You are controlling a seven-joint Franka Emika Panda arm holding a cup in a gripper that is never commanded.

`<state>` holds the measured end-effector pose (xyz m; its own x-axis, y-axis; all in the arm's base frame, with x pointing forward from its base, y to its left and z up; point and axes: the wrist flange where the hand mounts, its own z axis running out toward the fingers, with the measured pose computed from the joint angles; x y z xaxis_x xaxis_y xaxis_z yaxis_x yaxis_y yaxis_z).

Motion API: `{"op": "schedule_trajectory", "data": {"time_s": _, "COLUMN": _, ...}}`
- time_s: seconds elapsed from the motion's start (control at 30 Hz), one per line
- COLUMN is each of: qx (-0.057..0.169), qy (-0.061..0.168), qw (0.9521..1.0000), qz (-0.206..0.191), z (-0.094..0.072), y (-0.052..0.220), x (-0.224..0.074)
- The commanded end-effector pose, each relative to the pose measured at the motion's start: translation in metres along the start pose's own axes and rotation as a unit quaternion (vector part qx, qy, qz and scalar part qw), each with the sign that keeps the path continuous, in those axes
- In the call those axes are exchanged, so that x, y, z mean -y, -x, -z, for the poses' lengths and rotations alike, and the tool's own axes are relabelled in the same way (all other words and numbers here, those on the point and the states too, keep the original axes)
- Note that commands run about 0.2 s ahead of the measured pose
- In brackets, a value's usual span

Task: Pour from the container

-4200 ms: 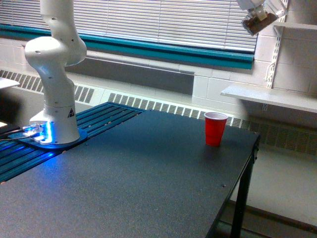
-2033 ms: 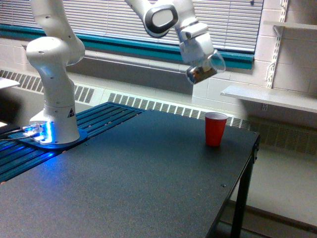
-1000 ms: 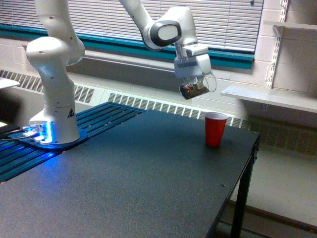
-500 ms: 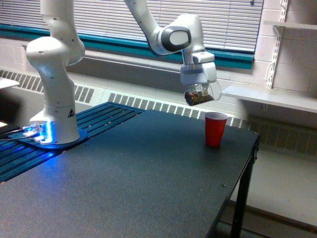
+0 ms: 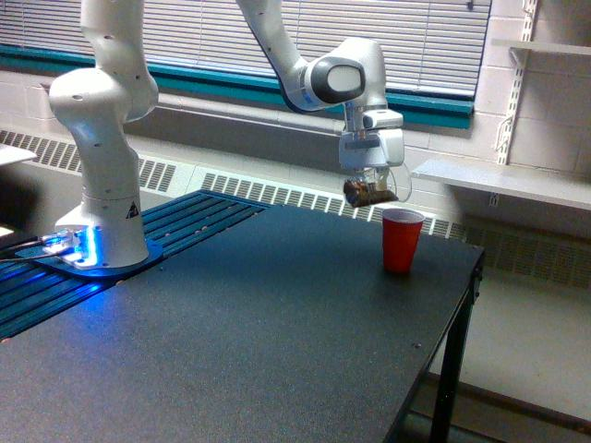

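A small clear cup (image 5: 372, 191) with a loop handle hangs in the air, with brown contents showing inside it. My gripper (image 5: 371, 176) is shut on it from the side. The cup is tilted and sits just above and to the exterior view's left of the red plastic cup (image 5: 401, 240). That red cup has a white rim and stands upright on the black table (image 5: 259, 332) near its far right corner. Whether anything is falling from the clear cup cannot be made out.
The arm's white base (image 5: 100, 138) stands at the exterior view's left on blue slats (image 5: 185, 217). The table's right edge (image 5: 452, 332) drops off close to the red cup. A white shelf (image 5: 503, 180) juts from the wall behind, under window blinds.
The arm has come down from the upper right, swung left, then moved right and lower. The clear cup has gone from high above to just over the red cup's left rim.
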<state>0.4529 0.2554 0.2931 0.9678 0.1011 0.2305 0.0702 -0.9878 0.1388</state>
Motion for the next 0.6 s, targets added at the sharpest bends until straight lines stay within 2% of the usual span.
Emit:
{"op": "schedule_trajectory", "data": {"time_s": 0.03, "qx": 0.003, "qy": 0.014, "qw": 0.9999, "qz": -0.005, "z": -0.0009, "y": -0.0005, "x": -0.0002}}
{"op": "schedule_trajectory", "data": {"time_s": 0.47, "qx": 0.015, "qy": 0.046, "qw": 0.9986, "qz": 0.023, "z": -0.0088, "y": -0.0008, "x": -0.0068}}
{"op": "schedule_trajectory", "data": {"time_s": 0.6, "qx": 0.018, "qy": 0.047, "qw": 0.9983, "qz": 0.027, "z": -0.0095, "y": -0.0024, "x": -0.0042}}
